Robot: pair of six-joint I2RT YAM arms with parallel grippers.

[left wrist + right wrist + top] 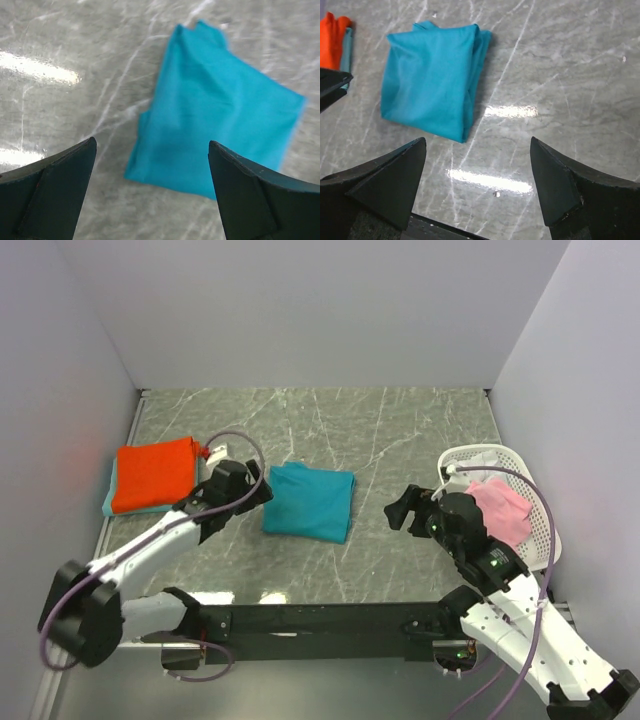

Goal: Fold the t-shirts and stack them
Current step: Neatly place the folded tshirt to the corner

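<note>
1. Top external view: a teal-blue t-shirt [308,502] lies folded into a rough rectangle near the middle of the grey marbled bench [400,430], between the two arms.
2. At the left of the bench, an orange-red t-shirt [155,472] lies folded on top of a light teal t-shirt [108,502], which shows only as a strip along the stack's left and near edges.
3. At the right edge, a white mesh basket [545,530] holds a crumpled pink t-shirt [503,510], not folded.
4. The left gripper [262,488] hovers just beside the left edge of the teal-blue t-shirt, between it and the orange-red stack.
5. The right gripper [402,505] hangs over bare bench between the teal-blue t-shirt and the basket, pointing toward the shirt and apart from it.
6. Left wrist view: the left gripper [152,150] has its jaws spread wide with nothing between them. The teal-blue t-shirt [215,125] lies flat on the bench below and ahead, slightly blurred.
7. Right wrist view: the right gripper [477,145] also stands wide and holds nothing. Bare bench shows between its fingers, and the teal-blue t-shirt [432,77] lies ahead to the left with its layered folded edge facing right.
8. In the same view, the orange-red t-shirt [332,40] and the light teal t-shirt [346,52] beneath it peek in at the far left corner.
</note>
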